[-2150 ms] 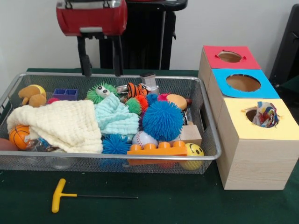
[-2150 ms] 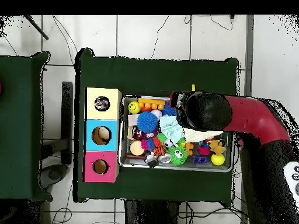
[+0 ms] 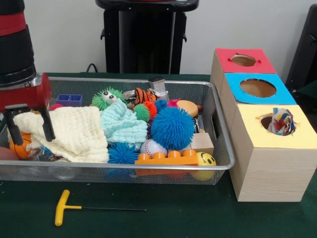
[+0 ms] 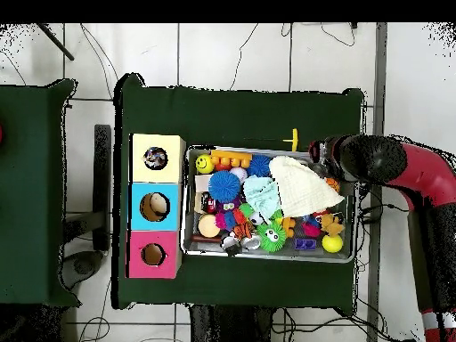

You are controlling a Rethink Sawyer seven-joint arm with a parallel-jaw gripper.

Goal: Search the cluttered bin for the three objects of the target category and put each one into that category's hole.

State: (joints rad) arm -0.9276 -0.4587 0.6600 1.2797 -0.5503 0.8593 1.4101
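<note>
The silver wire-mesh bin (image 3: 225, 163) sits mid-table, full of toys; it also shows in the overhead view (image 4: 349, 249). My gripper (image 3: 31, 136) is at the bin's left end, open, its two black fingers (image 3: 48, 126) near the left corner of a cream waffle cloth (image 3: 77, 134). A mint-green cloth (image 3: 121, 124) lies beside it. A white cloth with colourful spots (image 3: 281, 121) sticks out of the round hole (image 3: 267, 121) in the yellow-topped box. From overhead my gripper (image 4: 321, 167) is beside the cream cloth (image 4: 303, 185). The braided rope ring is hidden.
Blue-topped (image 3: 257, 88) and red-topped (image 3: 243, 60) boxes stand behind the yellow one. In the bin lie a big blue spiky ball (image 3: 172, 128), an orange brick (image 3: 166, 158), a yellow smiley ball (image 3: 204, 161) and a basketball (image 3: 21, 146). A yellow-handled key (image 3: 62, 207) lies in front.
</note>
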